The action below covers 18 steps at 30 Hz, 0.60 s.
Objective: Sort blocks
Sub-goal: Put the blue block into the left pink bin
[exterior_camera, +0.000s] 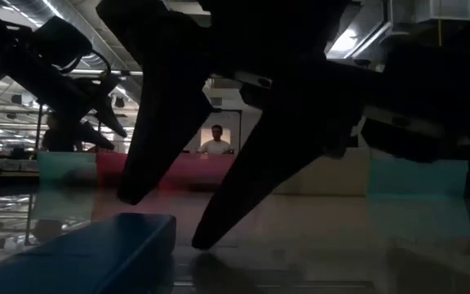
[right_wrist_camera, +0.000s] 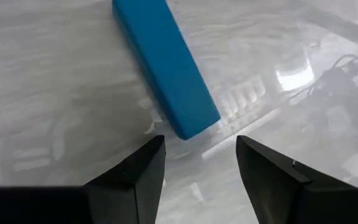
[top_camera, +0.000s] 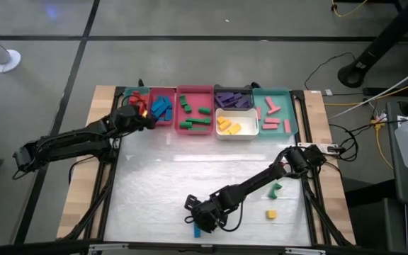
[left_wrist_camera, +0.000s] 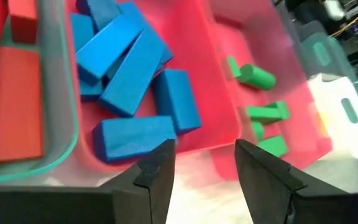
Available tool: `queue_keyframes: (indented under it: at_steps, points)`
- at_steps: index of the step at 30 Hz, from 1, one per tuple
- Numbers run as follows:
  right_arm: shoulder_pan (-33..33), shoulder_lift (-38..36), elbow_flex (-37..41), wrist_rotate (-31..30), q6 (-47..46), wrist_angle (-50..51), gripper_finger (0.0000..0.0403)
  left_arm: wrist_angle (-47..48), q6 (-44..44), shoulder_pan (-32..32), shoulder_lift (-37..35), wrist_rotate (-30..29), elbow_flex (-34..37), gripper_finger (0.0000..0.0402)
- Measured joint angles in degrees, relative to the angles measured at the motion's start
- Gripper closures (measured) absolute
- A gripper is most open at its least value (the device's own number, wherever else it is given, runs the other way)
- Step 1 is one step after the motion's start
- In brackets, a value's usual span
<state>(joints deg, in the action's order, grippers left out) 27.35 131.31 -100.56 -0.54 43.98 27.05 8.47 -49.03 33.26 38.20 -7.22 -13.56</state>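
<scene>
At the tabletop's near edge, the right pincer (right_wrist_camera: 194,168) hangs released just over a lone blue block (right_wrist_camera: 165,65) lying flat, fingers either side of its end. A yellow block (top_camera: 270,214) and green block (top_camera: 275,189) lie toward the right edge. Along the far edge, the left pincer (left_wrist_camera: 201,171) hovers released over the tray of blue blocks (left_wrist_camera: 129,68).
</scene>
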Motion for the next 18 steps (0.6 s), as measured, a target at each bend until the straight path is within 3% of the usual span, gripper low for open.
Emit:
queue_keyframes:
  at_steps: [4, 11, 14, 18]
  points:
    - [0.0, 0.0, -3.5, -0.1, -4.4, 3.1, 0.0205, 2.4, 0.0, 0.0, 0.0, 0.0, 0.0, 0.0247]
    - [0.0, -0.2, -12.3, -4.0, -27.0, 16.9, 0.0205, 4.2, 0.0, 0.0, 0.0, 0.0, 0.0, 0.0247]
    - [0.0, -0.2, -14.5, -3.9, -42.5, 21.5, 0.0205, 4.2, 0.0, 0.0, 0.0, 0.0, 0.0, 0.0247]
    - [0.0, -0.2, -16.2, 0.6, -72.0, 20.3, 0.0205, 4.3, 0.0, 0.0, 0.0, 0.0, 0.0, 0.0247]
